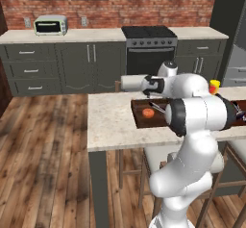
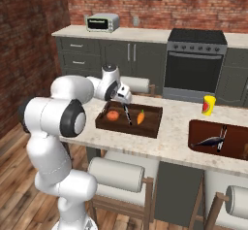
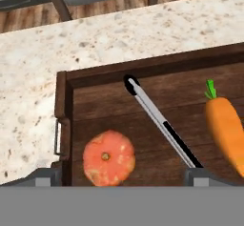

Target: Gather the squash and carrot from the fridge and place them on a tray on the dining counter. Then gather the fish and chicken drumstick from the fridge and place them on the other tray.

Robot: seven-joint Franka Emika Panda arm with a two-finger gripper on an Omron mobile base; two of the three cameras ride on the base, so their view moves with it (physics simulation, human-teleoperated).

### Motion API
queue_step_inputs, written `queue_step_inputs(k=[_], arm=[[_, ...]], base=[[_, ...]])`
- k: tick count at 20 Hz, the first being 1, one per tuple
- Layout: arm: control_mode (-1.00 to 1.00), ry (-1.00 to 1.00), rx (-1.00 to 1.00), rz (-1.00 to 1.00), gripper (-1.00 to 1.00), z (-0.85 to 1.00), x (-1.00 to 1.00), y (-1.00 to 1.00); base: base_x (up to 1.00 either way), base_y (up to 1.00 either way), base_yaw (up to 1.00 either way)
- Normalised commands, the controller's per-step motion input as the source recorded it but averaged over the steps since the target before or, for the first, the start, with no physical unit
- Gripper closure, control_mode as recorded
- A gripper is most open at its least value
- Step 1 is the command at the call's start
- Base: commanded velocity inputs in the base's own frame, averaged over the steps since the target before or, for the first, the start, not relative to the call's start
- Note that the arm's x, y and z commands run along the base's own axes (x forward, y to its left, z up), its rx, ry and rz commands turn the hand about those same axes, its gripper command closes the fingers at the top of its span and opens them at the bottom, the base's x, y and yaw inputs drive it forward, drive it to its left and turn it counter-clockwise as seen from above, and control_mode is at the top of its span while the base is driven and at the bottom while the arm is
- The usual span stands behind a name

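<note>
A dark wooden tray [image 2: 151, 125] [image 3: 64, 101] [image 1: 137, 112] lies on the dining counter [image 2: 174, 137]. In it lie the round orange squash [image 2: 113, 116] [image 3: 109, 157] [image 1: 148, 112] and the carrot [image 2: 141, 117] [image 3: 226, 127], with a long silver and black utensil [image 3: 159, 122] between them. My gripper [image 3: 124, 176] [image 2: 125, 99] [image 1: 150, 91] hovers open just above the tray, over the squash, holding nothing. A second tray [image 2: 232, 149] further right holds the dark fish [image 2: 209, 140]. The chicken drumstick is out of view.
A yellow and red cup [image 2: 209, 105] stands behind the second tray. Padded stools [image 2: 118, 174] are tucked under the counter's near side. Cabinets, a stove [image 2: 195, 64] and a toaster oven [image 1: 50, 26] line the back wall. The fridge [image 1: 238, 54] shows at the far right.
</note>
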Motion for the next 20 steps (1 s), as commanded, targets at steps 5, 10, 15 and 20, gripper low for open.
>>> queue_step_inputs(k=[5, 10, 15, 20], arm=[[-1.00, 0.00, 0.02, 0.00, -1.00, 0.54, -0.60, 0.00], [-1.00, 0.01, 0.00, 0.00, -1.00, 0.30, -0.65, 0.00], [-1.00, 0.00, 0.00, 0.00, -1.00, 0.15, -0.85, 0.00], [-1.00, 0.00, 0.00, 0.00, -1.00, 0.22, -0.74, 0.06]], base=[[0.00, 0.00, 0.00], [0.00, 0.00, 0.00], [0.00, 0.00, 0.00], [0.00, 0.00, 0.00]])
